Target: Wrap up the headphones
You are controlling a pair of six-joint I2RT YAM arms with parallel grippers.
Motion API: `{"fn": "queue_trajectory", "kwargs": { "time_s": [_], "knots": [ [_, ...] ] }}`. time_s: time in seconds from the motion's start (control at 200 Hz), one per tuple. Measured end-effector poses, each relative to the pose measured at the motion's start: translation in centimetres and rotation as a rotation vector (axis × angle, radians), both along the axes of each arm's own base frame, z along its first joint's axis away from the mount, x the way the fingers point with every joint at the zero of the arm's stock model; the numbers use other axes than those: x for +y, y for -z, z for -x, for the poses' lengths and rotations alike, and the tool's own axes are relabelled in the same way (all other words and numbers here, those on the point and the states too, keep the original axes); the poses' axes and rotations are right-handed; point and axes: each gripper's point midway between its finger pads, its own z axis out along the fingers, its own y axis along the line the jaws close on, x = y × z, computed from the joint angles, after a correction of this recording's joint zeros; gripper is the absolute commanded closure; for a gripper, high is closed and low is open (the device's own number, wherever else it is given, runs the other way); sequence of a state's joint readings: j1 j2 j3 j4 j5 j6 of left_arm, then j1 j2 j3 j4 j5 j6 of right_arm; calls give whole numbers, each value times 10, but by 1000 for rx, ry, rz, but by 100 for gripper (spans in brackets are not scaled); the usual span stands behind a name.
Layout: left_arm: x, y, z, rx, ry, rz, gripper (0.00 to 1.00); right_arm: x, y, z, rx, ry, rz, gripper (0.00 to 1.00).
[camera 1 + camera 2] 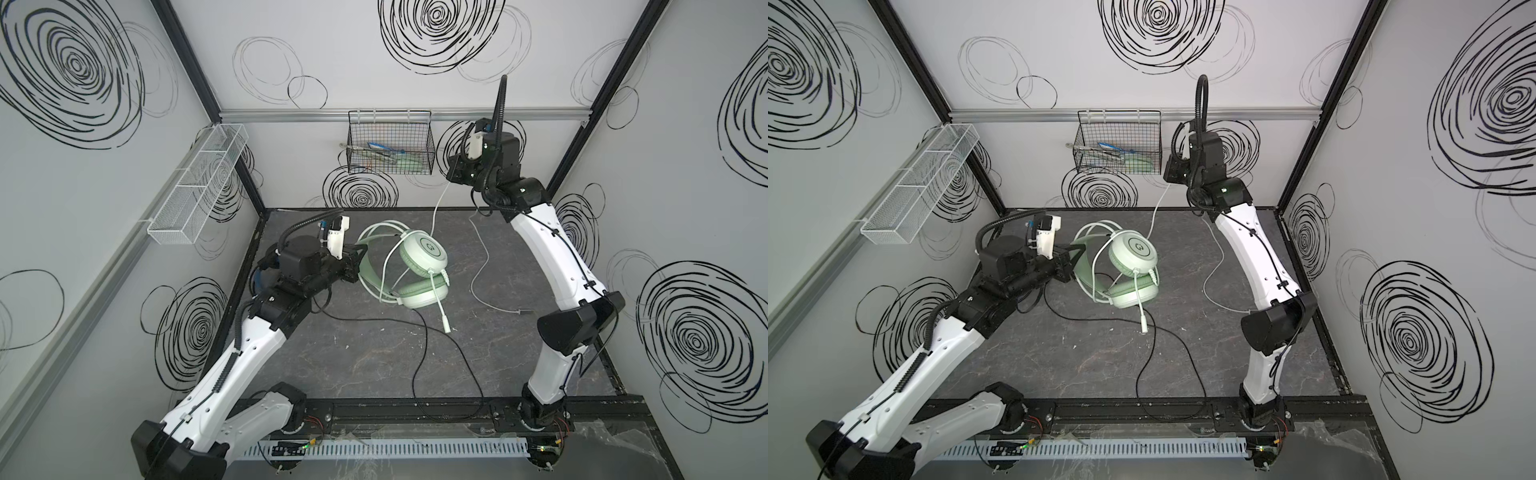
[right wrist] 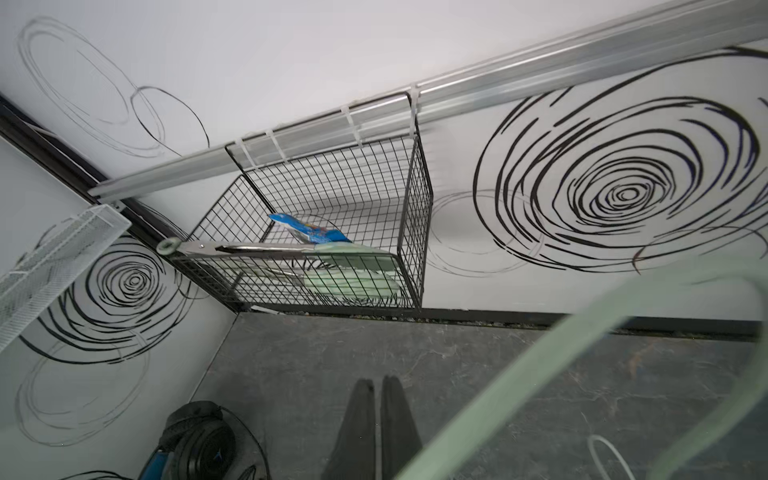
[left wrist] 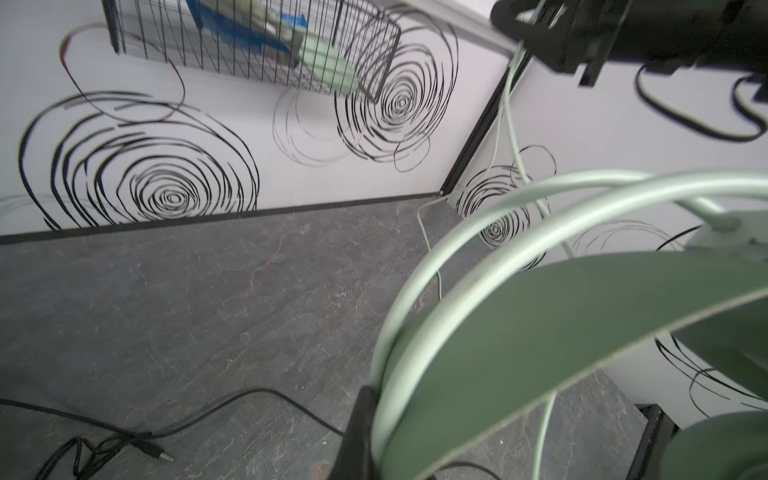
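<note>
Count: two headsets, two grippers. Mint headset [image 1: 422, 296] lies mid table [image 1: 365, 357], headband [image 1: 368, 272] clamped in the closed left gripper [image 1: 360, 260]. Ear cups [image 1: 424, 251] sit away from it, long axis across the table, boom mic [image 1: 440, 309] toward near edge. Right gripper [image 2: 377, 384] is raised, jaws together, seemingly pinching the white cord [image 1: 437, 208]. Black headset [image 2: 195, 440] on table.

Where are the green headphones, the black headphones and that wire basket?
mint-green headset [image 1: 424, 249]: a top view, round earcup shell.
black headset [image 2: 199, 442]: right wrist view, earcup pad.
black wire basket [image 2: 417, 208]: right wrist view, mesh side wall.
</note>
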State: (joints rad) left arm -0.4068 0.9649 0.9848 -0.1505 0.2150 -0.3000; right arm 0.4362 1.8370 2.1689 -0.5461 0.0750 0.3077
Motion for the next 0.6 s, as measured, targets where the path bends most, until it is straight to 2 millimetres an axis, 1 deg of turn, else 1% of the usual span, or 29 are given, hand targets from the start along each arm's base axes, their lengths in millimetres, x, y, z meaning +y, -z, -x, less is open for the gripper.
{"fn": "queue_trajectory", "kwargs": {
  "time_s": [0.085, 0.14, 0.19, 0.26, 0.415, 0.495, 0.595],
  "knots": [
    [5, -19, 4, -71, -33, 18, 100, -3, 8, 1, 9, 28, 57, 100],
    [8, -28, 4, -103, -55, 25, 100, -7, 5, 2, -5, 49, 84, 100],
    [10, -30, 3, -116, -76, 24, 100, -12, 0, 3, -24, 75, 109, 100],
    [13, -29, 0, -115, -106, 14, 100, -17, -11, 7, -56, 105, 137, 100],
    [20, -24, -6, -111, -154, -3, 100, -32, -42, 19, -131, 166, 160, 100],
    [23, -20, -7, -106, -172, -9, 100, -39, -53, 25, -154, 191, 169, 100],
    [28, -14, -8, -98, -199, -19, 100, -44, -60, 29, -174, 221, 189, 100]
  ]
}}
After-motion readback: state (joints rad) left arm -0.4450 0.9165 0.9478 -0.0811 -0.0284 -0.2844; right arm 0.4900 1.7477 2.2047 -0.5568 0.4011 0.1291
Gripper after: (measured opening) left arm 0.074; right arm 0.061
